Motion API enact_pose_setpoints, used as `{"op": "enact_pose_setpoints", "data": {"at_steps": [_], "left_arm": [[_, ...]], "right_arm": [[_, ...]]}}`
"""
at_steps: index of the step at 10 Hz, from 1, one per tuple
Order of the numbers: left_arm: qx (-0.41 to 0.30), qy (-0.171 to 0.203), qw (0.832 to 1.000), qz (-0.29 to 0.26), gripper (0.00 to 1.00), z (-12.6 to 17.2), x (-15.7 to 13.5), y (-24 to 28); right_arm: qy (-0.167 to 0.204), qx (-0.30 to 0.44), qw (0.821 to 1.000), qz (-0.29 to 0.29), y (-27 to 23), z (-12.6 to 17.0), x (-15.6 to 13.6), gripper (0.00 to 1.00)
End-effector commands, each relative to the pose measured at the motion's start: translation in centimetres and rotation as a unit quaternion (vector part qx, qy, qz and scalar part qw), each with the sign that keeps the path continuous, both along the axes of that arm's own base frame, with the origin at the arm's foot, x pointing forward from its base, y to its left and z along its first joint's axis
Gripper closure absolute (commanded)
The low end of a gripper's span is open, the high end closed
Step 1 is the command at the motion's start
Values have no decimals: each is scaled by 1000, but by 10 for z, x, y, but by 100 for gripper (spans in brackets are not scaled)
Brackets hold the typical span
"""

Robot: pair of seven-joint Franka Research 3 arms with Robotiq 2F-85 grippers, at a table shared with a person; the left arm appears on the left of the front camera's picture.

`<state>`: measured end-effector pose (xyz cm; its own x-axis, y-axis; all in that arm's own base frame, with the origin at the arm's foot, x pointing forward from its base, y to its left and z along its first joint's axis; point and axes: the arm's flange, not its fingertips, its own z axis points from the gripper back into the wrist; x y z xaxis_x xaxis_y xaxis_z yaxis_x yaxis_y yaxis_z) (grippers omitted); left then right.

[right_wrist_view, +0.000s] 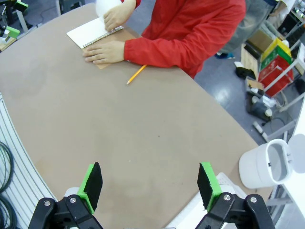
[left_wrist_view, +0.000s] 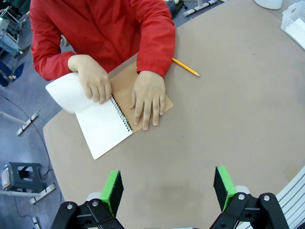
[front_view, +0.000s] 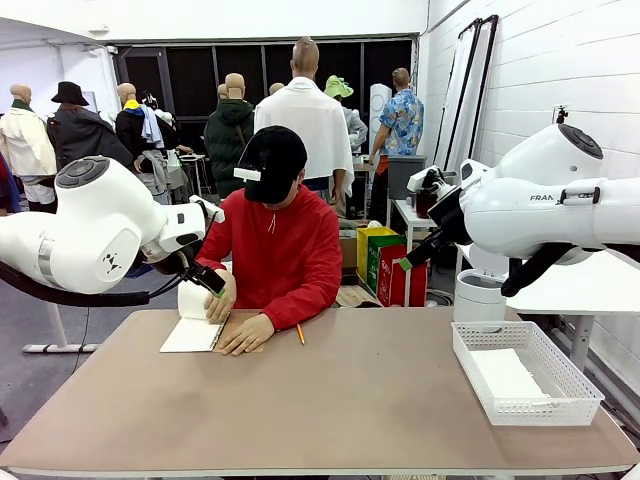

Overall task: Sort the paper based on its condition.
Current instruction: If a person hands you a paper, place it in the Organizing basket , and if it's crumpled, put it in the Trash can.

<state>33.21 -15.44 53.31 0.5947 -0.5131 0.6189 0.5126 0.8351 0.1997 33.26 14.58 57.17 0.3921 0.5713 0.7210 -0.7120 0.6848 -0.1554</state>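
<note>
a paper sheet (left_wrist_view: pixel 64 91) is being curled up off the spiral notebook (left_wrist_view: pixel 107 125) by the person's hand (left_wrist_view: pixel 94 84) while both the left gripper (left_wrist_view: pixel 167 188) and right gripper (right_wrist_view: pixel 148 183) are held wide open above the table, so it could probably get torn if yanked

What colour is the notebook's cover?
Brown, plain; the notebook's cover shows best in the left wrist view, under the person's hand.

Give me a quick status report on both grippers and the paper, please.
Left gripper open, right gripper open, both empty. Thin white paper sheet in person's hand, at spiral-bound notebook.
</note>
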Motion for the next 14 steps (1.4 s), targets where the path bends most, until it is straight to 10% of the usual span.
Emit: {"op": "enact_pose_setpoints", "data": {"at_steps": [1, 14], "left_arm": [[1, 0, 1000, 0, 0, 0, 0, 0], [1, 0, 1000, 0, 0, 0, 0, 0]], "right_arm": [[0, -2, 1000, -3, 0, -1, 1, 0], [0, -2, 1000, -3, 0, -1, 1, 0]]}}
